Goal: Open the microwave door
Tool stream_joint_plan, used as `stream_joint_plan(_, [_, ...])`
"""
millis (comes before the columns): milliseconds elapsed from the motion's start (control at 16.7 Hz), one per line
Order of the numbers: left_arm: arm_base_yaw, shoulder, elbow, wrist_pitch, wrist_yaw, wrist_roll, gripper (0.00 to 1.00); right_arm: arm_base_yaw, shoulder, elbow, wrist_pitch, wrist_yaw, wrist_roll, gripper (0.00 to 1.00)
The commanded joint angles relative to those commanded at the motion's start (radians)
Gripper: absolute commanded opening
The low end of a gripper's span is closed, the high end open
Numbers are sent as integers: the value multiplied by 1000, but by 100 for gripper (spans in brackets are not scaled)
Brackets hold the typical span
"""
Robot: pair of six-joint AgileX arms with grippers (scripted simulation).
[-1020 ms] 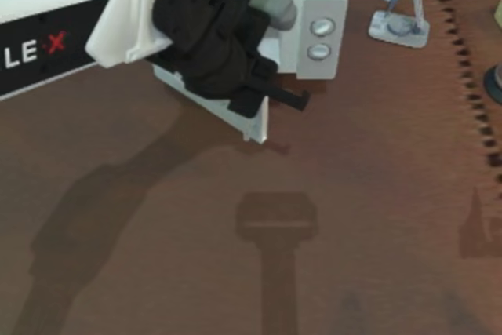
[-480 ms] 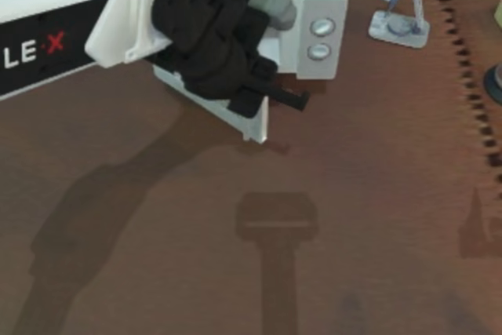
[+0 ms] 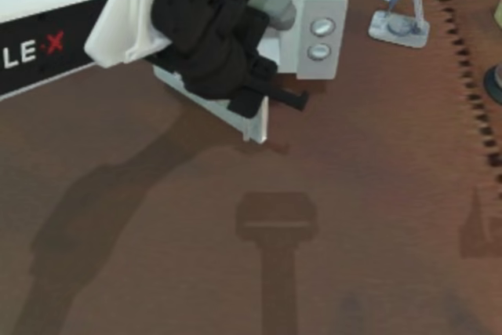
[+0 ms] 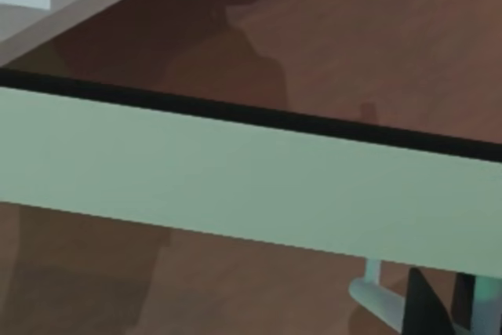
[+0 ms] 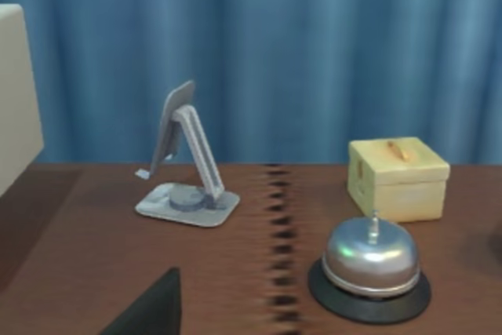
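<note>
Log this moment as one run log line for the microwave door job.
task: open door | microwave door: swung partly open | left gripper: at door's free edge | right arm: out of top view

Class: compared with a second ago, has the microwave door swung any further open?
No. Its free corner sits at the same spot relative to the knob panel, with the left gripper on it.

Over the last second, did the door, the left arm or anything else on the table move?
Nothing visibly changed. The left gripper is at the white microwave door, which stands swung partly open from the small white boxy microwave. The grey stand stayed put too.
</note>
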Motion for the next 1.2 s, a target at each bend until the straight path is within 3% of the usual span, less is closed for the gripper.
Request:
stream_joint_plan(240, [0,-6,-11,2,14,11,0,0,0,0,0,0,0,100])
stream_joint_plan(600, [43,-68,-84,14,77,133,0,0,0,0,0,0,0,100])
stream_joint_plan(1200, [44,-69,-85,14,79,135,0,0,0,0,0,0,0,100])
